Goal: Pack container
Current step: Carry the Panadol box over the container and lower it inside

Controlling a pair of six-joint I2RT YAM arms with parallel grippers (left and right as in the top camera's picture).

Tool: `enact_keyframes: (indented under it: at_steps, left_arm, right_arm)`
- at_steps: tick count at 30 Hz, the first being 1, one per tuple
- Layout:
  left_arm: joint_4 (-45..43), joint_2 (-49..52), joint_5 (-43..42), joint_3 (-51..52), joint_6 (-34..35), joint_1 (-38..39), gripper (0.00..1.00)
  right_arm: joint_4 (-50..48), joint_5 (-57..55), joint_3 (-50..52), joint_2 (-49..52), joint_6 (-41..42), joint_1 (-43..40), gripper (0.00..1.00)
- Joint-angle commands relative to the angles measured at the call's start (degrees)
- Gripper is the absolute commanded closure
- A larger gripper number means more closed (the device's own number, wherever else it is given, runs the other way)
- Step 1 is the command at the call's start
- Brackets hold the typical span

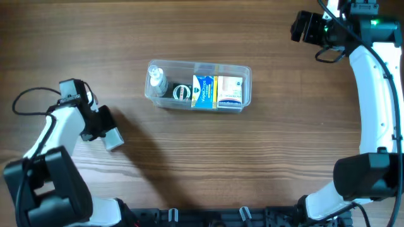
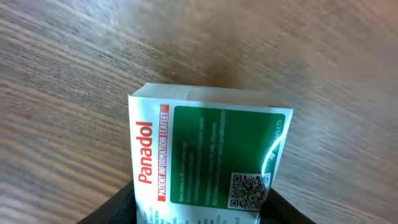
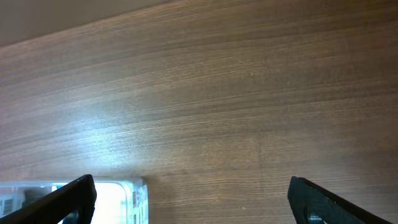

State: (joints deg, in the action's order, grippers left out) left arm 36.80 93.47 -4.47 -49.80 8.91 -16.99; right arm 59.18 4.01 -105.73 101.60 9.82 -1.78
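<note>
The clear plastic container [image 1: 246, 75] sits at the table's middle. It holds a small clear bottle [image 1: 156, 80], a dark round tin [image 1: 182, 92], a blue box [image 1: 203, 92] and a white box [image 1: 230, 90]. My left gripper [image 1: 108, 134] is at the left, well away from the container, shut on a Panadol box [image 2: 208, 155] with a green panel and QR code; the box also shows in the overhead view [image 1: 114, 139]. My right gripper [image 1: 302, 28] is open and empty at the far right. A corner of the container [image 3: 134, 196] shows in the right wrist view.
The wooden table [image 1: 208, 164] shows bare wood in front of and behind the container. Black cables [image 1: 31, 94] loop off the left arm; the arm bases stand at the near edge.
</note>
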Motion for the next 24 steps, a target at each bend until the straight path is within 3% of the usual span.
enact_keyframes:
  at_steps: [1,6,12,16,21,24]
  left_arm:
    - [3.0,-5.8,-1.3,-6.9,1.2,0.4,0.51]
    - [9.0,-12.0,-1.3,-17.0,1.1,6.2,0.51]
    - [7.8,-16.2,-1.3,-25.8,0.1,18.8,0.50]
    - [1.1,-16.5,-1.3,-26.8,-8.4,28.1,0.53]
    - [-7.3,-13.9,-1.3,-26.8,-25.2,41.1,0.50]
    - [-10.2,-11.7,-1.3,-26.8,-30.3,45.4,0.50]
  right_arm:
    - [0.0,-0.1,-0.4,-0.1,0.7,0.0,0.00]
    - [0.0,-0.1,-0.4,-0.1,0.7,0.0,0.00]
    - [0.0,-0.1,-0.4,-0.1,0.7,0.0,0.00]
    - [0.0,-0.1,-0.4,-0.1,0.7,0.0,0.00]
    - [0.0,-0.1,-0.4,-0.1,0.7,0.0,0.00]
    - [0.0,-0.1,-0.4,-0.1,0.7,0.0,0.00]
